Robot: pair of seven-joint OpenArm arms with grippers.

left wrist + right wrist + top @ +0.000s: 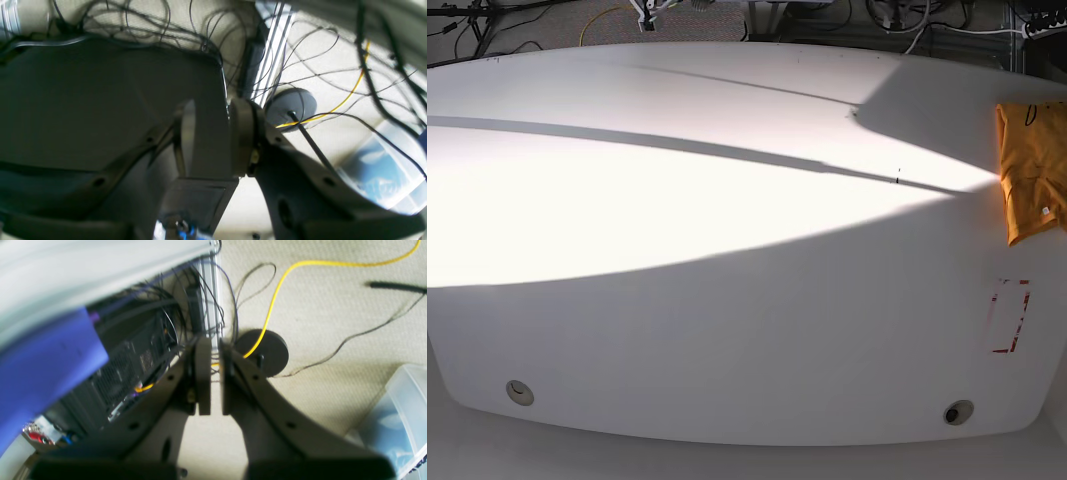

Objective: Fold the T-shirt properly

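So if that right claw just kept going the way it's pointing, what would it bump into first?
Probably the carpeted floor. The right claw points down past the table edge, nearly shut and empty. Straight ahead lie an aluminium rail and a round black disc on the carpet; depth is hard to judge.

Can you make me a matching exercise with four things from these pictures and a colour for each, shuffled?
Things:
1. T-shirt
2. table
3. taped rectangle outline
4. thin cable on the carpet

Colours:
A. white
B. yellow
C. orange-yellow
D. red

Pairs: 1-C, 2-A, 3-D, 4-B
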